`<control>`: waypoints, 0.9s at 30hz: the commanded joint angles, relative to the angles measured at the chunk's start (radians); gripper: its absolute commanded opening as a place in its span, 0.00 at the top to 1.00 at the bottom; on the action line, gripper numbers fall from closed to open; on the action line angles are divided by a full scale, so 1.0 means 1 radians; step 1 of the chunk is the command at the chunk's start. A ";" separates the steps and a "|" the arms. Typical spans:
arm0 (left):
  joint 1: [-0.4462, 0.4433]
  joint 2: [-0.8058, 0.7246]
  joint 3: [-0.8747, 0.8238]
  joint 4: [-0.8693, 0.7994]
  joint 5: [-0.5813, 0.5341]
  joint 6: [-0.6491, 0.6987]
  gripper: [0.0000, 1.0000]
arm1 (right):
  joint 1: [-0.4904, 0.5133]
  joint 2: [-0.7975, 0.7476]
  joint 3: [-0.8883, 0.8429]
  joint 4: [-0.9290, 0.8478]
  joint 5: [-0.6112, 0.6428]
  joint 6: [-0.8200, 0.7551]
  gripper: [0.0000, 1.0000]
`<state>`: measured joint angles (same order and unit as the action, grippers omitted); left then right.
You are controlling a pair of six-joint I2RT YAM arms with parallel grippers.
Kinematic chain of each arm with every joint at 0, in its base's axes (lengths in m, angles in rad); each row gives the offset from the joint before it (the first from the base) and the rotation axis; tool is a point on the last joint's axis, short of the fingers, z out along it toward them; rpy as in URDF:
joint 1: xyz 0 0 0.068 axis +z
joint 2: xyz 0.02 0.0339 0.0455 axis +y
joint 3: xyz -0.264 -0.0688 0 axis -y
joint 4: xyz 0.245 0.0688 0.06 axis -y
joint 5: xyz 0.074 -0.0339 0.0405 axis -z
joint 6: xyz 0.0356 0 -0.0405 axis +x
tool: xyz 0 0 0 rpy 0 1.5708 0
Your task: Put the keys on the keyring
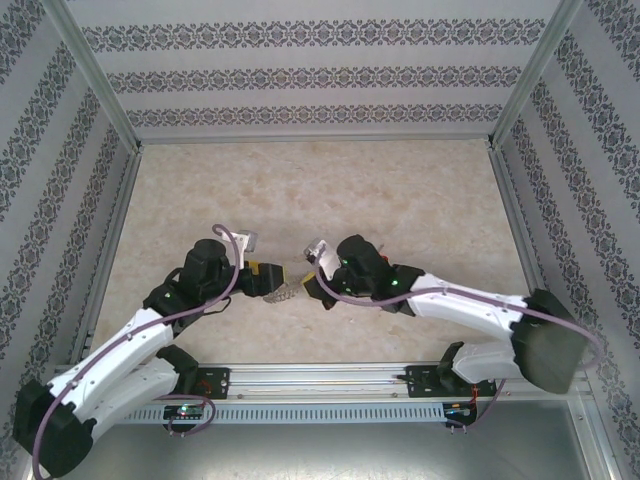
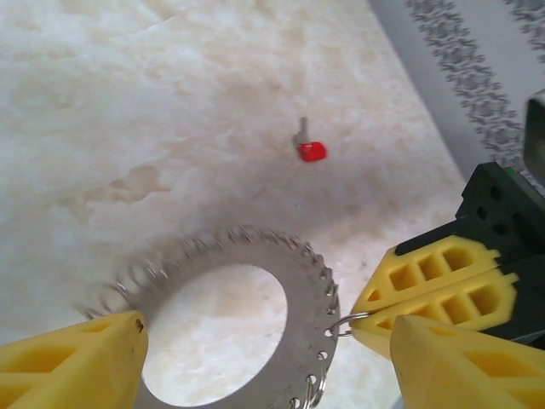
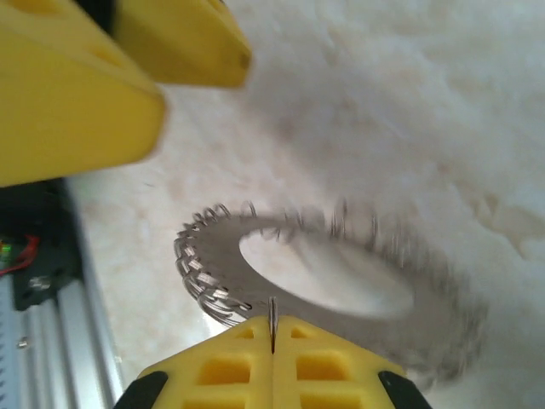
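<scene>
The keyring [image 2: 298, 281] is a flat grey disc with a big hole and many small wire loops round its rim; in the top view, the keyring [image 1: 287, 291] hangs between the two arms. My right gripper [image 3: 272, 328] is shut on one thin loop at the disc's edge, and its yellow fingers [image 2: 434, 281] show in the left wrist view. My left gripper [image 2: 266, 325] is open, its fingers [image 3: 77, 94] apart on either side of the disc without clamping it. The red-headed key [image 2: 312, 151] lies on the table beyond the disc.
The marble-patterned tabletop [image 1: 320, 190] stretches behind the grippers. Patterned walls [image 1: 320, 75] close in the back and sides. A metal rail [image 1: 320, 380] with the arm bases runs along the near edge.
</scene>
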<state>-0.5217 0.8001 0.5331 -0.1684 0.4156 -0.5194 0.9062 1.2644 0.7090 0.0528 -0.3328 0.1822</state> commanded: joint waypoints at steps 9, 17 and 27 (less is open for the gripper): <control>-0.058 -0.209 -0.107 0.422 0.282 -0.034 0.49 | -0.026 -0.257 -0.105 0.246 -0.287 -0.006 1.00; -0.122 -0.157 -0.104 0.578 0.346 0.020 0.59 | -0.042 -0.296 -0.153 0.441 -0.350 0.099 1.00; -0.195 -0.091 -0.088 0.607 0.354 0.099 0.68 | -0.069 -0.321 -0.204 0.585 -0.361 0.179 1.00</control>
<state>-0.6933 0.7128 0.4271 0.3557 0.7452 -0.4744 0.8513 0.9691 0.5198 0.5041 -0.6628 0.3183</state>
